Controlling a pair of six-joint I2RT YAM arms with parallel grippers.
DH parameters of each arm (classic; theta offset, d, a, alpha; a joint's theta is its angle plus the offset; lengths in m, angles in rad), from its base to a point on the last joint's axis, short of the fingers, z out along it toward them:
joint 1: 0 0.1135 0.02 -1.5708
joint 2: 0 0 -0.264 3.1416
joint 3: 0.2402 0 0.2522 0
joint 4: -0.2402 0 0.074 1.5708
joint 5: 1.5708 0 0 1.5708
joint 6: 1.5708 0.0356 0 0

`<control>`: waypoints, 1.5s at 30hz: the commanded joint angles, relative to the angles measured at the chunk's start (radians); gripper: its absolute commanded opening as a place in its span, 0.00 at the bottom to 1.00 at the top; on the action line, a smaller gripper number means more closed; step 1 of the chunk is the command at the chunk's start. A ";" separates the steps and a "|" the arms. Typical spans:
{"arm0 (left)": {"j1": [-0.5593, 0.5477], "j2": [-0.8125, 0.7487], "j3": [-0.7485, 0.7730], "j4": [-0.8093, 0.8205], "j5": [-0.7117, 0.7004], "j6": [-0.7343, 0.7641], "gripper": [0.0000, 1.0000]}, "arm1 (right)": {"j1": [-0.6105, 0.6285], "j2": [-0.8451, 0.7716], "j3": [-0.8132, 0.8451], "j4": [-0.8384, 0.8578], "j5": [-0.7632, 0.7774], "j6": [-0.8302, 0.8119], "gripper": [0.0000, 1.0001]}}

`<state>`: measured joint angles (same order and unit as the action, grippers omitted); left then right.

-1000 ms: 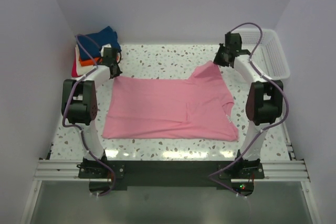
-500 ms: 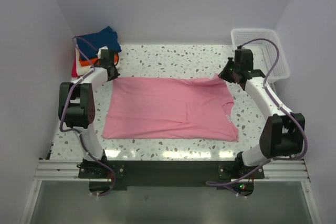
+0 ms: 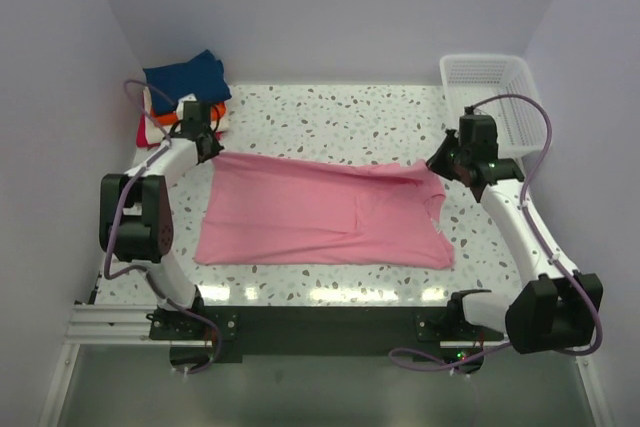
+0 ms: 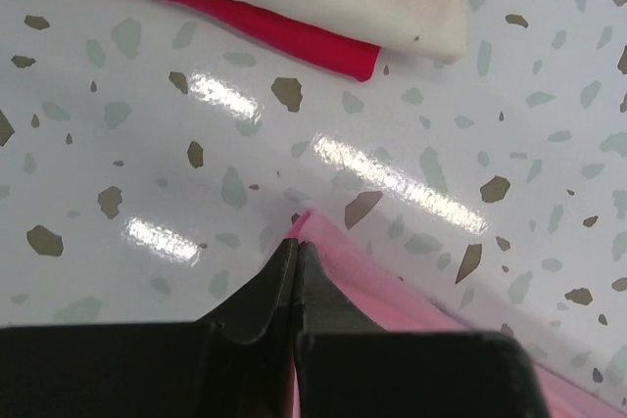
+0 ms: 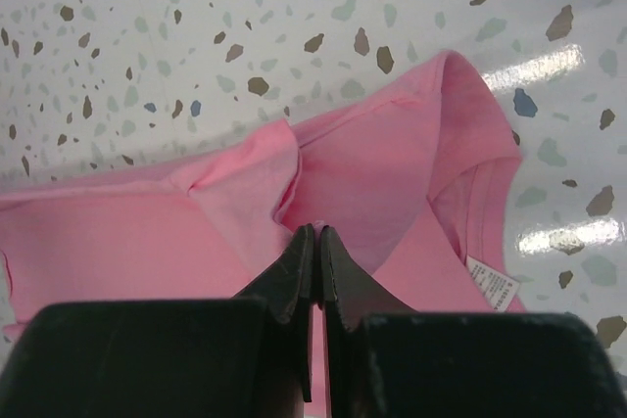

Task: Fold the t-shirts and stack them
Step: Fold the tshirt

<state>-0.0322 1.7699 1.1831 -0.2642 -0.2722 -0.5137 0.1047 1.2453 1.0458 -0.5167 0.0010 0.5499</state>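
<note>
Pinching the far corners of the pink shirt [image 3: 320, 217], the left gripper [image 3: 207, 146] and right gripper [image 3: 438, 163] have pulled its back edge toward frame bottom, starting the fold at centre of the bench [image 3: 330, 112], the stack [image 3: 183, 79] waiting upper left

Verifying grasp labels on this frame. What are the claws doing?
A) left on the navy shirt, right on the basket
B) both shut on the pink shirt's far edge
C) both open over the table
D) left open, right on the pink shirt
B: the left claw is shut on a corner of the pink t-shirt, and the right claw is shut on a fold of it at the collar end.
</note>
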 commanded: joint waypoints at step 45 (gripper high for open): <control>0.021 -0.541 -0.528 0.011 0.024 -0.215 0.00 | 0.000 -0.386 -0.322 -0.200 0.002 0.030 0.00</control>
<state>-0.0200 1.2755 0.6697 -0.2939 -0.2504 -0.6991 0.1047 0.8742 0.7303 -0.7040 0.0242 0.5652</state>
